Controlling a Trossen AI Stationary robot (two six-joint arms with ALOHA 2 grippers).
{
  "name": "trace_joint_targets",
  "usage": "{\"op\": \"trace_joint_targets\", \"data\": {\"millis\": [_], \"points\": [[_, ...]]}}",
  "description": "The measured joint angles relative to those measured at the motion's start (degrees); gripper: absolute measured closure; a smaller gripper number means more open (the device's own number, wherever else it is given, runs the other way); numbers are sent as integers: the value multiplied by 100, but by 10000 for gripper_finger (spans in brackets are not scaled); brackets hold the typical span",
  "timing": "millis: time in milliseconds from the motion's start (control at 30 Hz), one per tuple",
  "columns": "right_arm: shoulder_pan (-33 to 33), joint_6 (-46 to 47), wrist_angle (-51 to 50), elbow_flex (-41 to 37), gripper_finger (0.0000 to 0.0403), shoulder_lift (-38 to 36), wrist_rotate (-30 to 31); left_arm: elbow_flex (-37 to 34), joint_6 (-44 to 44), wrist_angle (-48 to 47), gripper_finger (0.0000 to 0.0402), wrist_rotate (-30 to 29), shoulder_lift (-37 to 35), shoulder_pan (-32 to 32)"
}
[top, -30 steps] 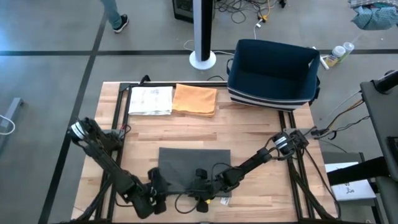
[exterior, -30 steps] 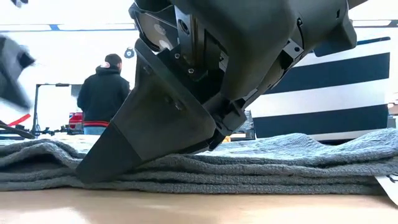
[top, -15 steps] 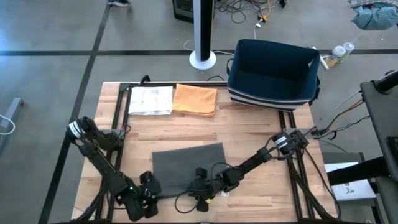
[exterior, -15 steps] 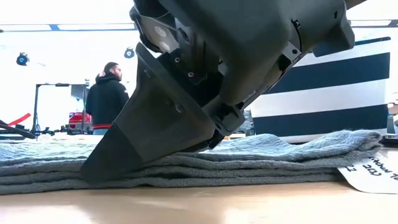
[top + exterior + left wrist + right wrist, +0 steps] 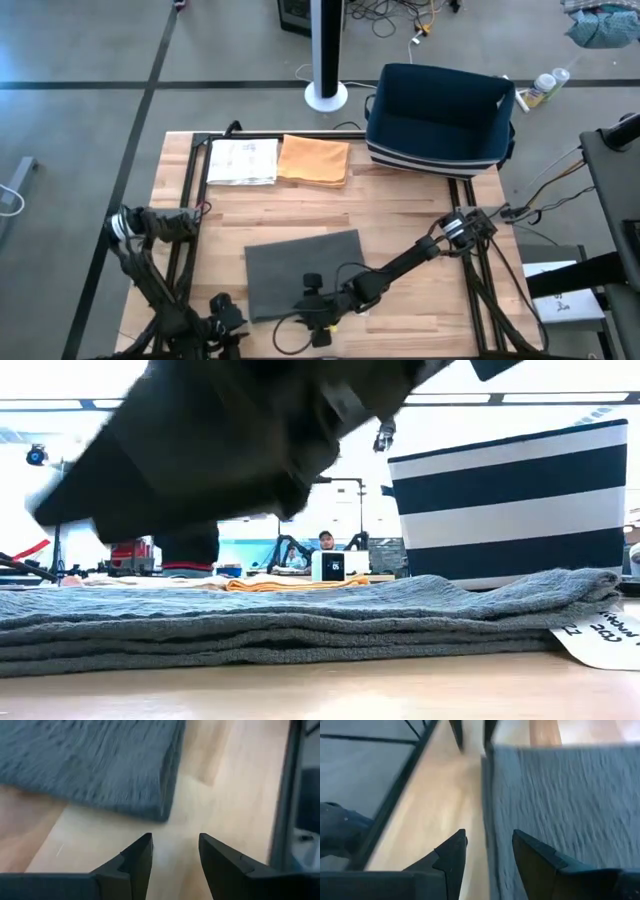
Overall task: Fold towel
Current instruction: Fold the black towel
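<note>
1. While the towel [image 5: 303, 278] lies in the lower centre of the high view as a flat grey rectangle, the low view shows it stacked in several layers, so it looks already folded.
2. Left gripper [image 5: 172, 855] sits off the towel's corner at the lower left of the high view; fingers apart, holding nothing, bare table [image 5: 400, 215] between them.
3. Right gripper [image 5: 487, 852] hovers at the towel's lower edge; fingers apart, empty, one over cloth and one over wood.
4. Handling guess: soft, limp terry, light, grippy nap, not fragile; it sags and unfolds if lifted by one layer.
5. Best hold: pinch all layers at a corner or folded edge, both corners of one side together.
6. Risk: catching only the top layer.
</note>
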Motion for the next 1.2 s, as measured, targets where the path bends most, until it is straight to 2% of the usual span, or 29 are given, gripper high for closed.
{"op": "trace_joint_targets", "data": {"millis": [100,233,467,633,833,1200], "points": [[-38,-235,313,264,241,207,8,87,46,18,249,-397,347,-12],[-124,-263,316,1016,242,838,8,171,5,55,249,-863,671,-16],[-246,-434,-374,2576,249,1708,28,155,-188,129,249,-880,685,-74],[-300,-526,-541,3157,245,2072,117,146,-188,182,249,-867,640,-159],[-328,-569,-568,3522,235,2424,160,144,-148,195,249,-901,641,-198],[-424,-657,-624,3537,236,2495,259,142,-23,215,249,-979,621,-215]]}}
